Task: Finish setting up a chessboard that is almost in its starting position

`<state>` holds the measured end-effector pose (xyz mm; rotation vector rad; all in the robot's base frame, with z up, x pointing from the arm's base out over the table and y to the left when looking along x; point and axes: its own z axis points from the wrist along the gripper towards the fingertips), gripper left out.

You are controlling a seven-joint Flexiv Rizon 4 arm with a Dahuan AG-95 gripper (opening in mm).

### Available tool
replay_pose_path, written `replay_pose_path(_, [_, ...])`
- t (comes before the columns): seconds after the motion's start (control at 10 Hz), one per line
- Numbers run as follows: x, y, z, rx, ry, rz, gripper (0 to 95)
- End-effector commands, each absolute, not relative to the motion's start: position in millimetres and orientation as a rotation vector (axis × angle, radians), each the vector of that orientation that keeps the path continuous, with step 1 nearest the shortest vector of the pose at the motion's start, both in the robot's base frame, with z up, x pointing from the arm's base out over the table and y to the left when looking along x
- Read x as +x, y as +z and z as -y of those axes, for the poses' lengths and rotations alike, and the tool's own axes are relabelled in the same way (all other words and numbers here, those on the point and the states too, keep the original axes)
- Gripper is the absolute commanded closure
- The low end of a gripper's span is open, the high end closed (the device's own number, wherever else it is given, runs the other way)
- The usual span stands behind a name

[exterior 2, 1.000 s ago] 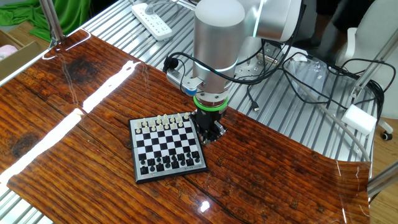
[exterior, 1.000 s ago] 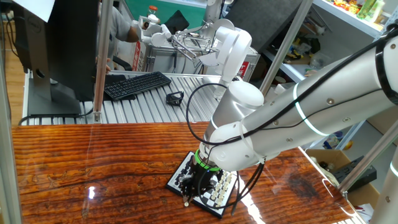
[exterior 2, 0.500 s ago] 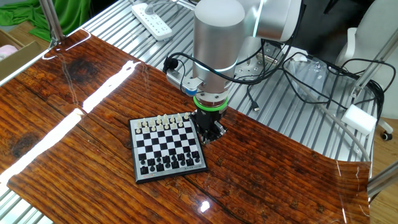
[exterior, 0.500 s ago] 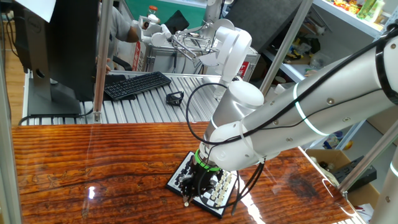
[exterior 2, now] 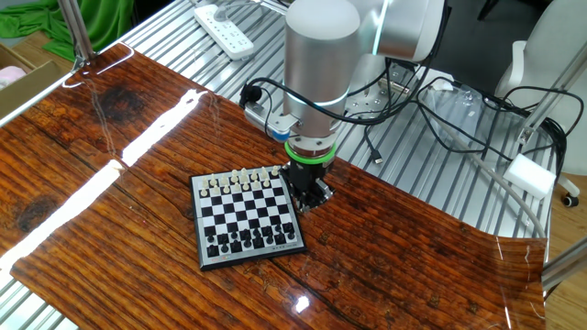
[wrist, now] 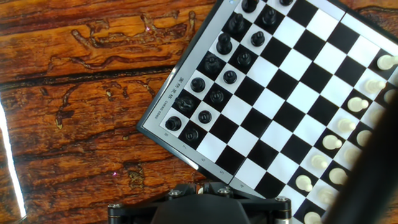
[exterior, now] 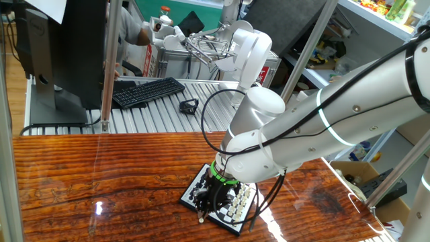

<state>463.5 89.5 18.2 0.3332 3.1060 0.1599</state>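
Wooden tabletop [exterior 2: 110,211] with the chessboard [exterior 2: 246,218] near its middle, as I see it from my station.
I see the arm's gripper [exterior 2: 310,197] pointing down just beside one edge of the chessboard, low over the wood, with its jaws pressed together; I cannot make out any piece between them. Black pieces [wrist: 217,78] stand along one side and cream pieces [wrist: 348,124] along the opposite side. Behind the tabletop lies a black keyboard [exterior: 148,91].

Bright, sharp; glare on table [exterior 2: 138,147]
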Motion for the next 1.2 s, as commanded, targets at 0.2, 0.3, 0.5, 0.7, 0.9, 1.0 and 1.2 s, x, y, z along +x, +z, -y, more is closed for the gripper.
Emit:
replay_pose_path(0.2, [463.4, 18.1, -89.1, 0.345, 0.155, -3.096, 76.0])
replay_pose_path(0.3, [463.6, 18.4, -89.1, 0.345, 0.155, -3.096, 76.0])
replay_pose_path(0.5, [463.9, 18.5, -89.1, 0.344, 0.156, -3.097, 76.0])
replay_pose_path(0.7, [463.6, 18.4, -89.1, 0.343, 0.155, -3.098, 76.0])
replay_pose_path(0.9, [462.8, 17.8, -89.3, 0.343, 0.152, -3.097, 76.0])
replay_pose_path(1.0, [462.6, 17.7, -89.4, 0.342, 0.152, -3.097, 76.0])
replay_pose_path(1.2, [462.0, 17.3, -89.4, 0.338, 0.153, -3.098, 76.0])
